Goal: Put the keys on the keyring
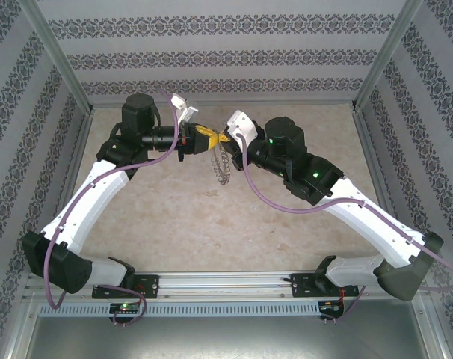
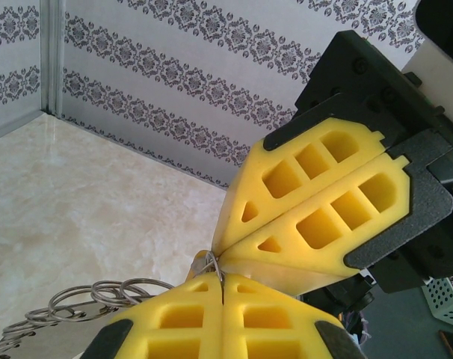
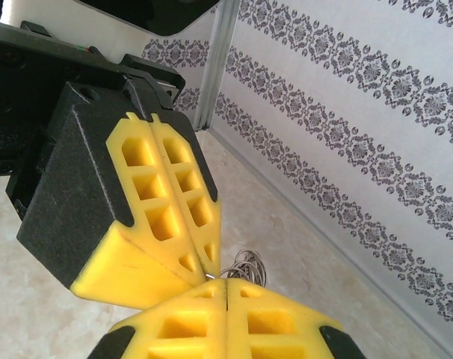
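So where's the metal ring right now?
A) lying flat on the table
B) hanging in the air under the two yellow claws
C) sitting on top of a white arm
B: the ring dangles above the table, just below the spot where the left gripper and the right gripper meet tip to tip, both shut.

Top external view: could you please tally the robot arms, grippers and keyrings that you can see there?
Robot arms: 2, left arm and right arm
Grippers: 2, left gripper and right gripper
Keyrings: 1, the keyring
Total: 5
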{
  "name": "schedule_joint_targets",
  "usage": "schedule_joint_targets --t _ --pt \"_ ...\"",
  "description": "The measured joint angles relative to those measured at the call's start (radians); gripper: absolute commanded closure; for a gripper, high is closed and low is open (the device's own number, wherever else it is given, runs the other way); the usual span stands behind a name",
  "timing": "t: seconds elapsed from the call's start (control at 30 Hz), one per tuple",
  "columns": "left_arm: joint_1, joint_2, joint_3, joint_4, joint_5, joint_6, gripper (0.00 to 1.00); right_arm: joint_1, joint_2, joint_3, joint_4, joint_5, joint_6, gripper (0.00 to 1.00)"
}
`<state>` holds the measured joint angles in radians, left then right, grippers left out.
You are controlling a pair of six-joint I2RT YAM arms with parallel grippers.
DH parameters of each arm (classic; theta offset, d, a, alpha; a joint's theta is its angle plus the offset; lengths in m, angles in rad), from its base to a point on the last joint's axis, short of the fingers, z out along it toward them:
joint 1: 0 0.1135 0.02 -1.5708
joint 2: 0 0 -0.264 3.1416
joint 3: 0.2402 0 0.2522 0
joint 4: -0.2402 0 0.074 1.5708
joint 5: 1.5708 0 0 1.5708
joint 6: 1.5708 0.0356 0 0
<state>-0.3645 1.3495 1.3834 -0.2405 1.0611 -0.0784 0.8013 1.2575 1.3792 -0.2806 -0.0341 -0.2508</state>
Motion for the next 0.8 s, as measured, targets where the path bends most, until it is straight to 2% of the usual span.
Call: schedule_joint_targets --t 0.8 --pt "0.000 0.000 -0.001 0.002 -0.005 0.000 1.00 0.008 0.000 0.002 0.001 0.037 -0.007 1.00"
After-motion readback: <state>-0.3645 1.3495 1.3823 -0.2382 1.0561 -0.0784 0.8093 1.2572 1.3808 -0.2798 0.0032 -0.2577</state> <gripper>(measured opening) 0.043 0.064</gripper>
